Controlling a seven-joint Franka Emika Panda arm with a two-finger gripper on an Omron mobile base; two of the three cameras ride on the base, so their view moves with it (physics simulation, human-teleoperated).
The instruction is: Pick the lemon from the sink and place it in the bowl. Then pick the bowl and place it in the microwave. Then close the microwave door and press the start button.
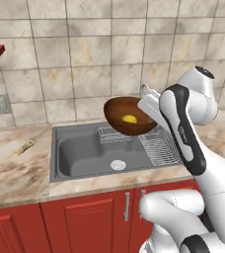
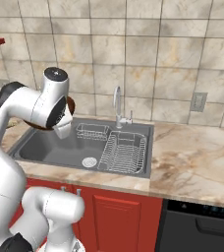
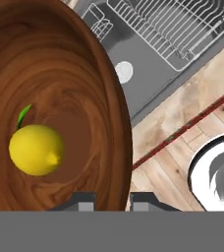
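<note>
A marbled beige counter (image 1: 16, 170) holds the sunken grey sink (image 1: 85, 150) with wire racks (image 2: 124, 150).

Wall outlet (image 2: 198, 101) on tiles; red cabinets (image 1: 85, 222) below.

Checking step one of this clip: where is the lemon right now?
The lemon lies inside the bowl, which the gripper holds by its rim, lifted above the sink, left of the dish rack in the left base view.
</note>
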